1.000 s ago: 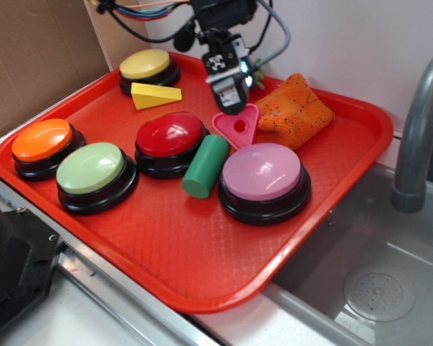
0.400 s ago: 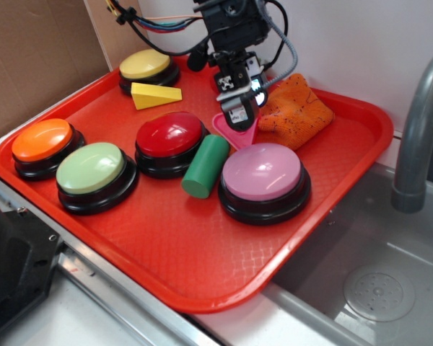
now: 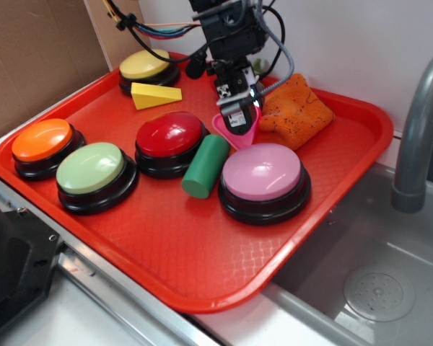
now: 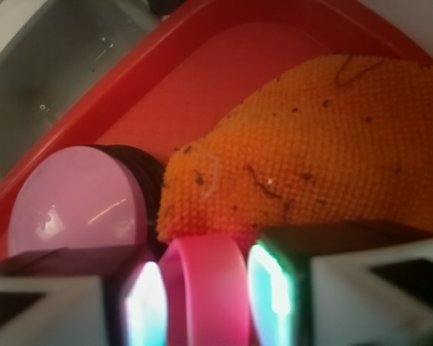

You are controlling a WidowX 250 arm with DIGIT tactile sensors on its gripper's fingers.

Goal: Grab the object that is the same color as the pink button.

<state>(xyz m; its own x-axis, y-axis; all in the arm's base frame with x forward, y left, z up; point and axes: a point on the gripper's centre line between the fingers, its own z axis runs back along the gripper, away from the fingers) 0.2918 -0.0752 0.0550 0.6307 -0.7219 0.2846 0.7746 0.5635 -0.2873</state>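
Observation:
The hot-pink triangle [image 3: 229, 132] lies on the red tray [image 3: 202, 259] between the red button and the orange cloth, just behind the pink button [image 3: 262, 171]. My gripper [image 3: 239, 120] is down on it and hides most of it. In the wrist view a rounded pink corner of the triangle [image 4: 206, 288] fills the gap of my gripper [image 4: 204, 299], and the pads press against it on both sides. The pink button [image 4: 76, 198] shows at the left there.
An orange knitted cloth [image 3: 296, 108] lies right beside the gripper. A green cylinder [image 3: 206, 166] and red button [image 3: 169, 135] sit at the front left. Yellow wedge [image 3: 155, 94] and yellow, green, orange buttons stand further left. Faucet [image 3: 418, 137] and sink are at the right.
My gripper has come down and slightly forward onto the pink triangle, and now covers most of it. Nothing else on the tray has moved.

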